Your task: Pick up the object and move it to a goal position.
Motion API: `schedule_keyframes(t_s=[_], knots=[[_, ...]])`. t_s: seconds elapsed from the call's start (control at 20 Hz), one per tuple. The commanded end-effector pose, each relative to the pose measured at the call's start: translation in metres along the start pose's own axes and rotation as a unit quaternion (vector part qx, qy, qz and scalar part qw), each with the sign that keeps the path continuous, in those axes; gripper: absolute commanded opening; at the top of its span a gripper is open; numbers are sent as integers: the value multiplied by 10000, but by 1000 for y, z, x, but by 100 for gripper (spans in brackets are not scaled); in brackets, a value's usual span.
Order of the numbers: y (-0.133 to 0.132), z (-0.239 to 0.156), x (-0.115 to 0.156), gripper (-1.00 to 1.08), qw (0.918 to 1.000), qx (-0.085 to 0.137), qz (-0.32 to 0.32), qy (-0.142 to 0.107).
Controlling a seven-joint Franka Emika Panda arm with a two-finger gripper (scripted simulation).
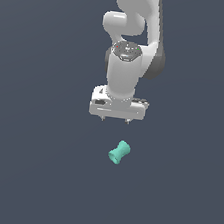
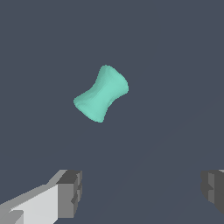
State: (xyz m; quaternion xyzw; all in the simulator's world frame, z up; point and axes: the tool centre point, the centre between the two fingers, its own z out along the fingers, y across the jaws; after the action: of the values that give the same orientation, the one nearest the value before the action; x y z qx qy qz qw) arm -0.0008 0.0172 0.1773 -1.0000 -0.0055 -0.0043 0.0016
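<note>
The object is a small teal-green spool with flared ends and a narrow waist, lying on its side on the dark grey surface. My gripper hangs above and slightly behind it, apart from it, with its two short fingertips spread wide. In the wrist view the object lies diagonally ahead of the fingers, with nothing between them. The gripper is open and holds nothing.
The white arm rises behind the gripper in the exterior view. A plain dark grey floor surrounds the object on all sides.
</note>
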Motion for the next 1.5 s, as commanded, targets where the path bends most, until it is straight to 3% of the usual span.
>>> schedule_keyframes(t_s=[0.0,0.4,0.75,1.45], knots=[[0,0,0,100,10000,0,0,0],[-32,8,-9,100,9996,137,-172,-165],[-32,9,-9,100,9997,138,-138,-166],[-33,25,18,100,9957,115,907,-153]])
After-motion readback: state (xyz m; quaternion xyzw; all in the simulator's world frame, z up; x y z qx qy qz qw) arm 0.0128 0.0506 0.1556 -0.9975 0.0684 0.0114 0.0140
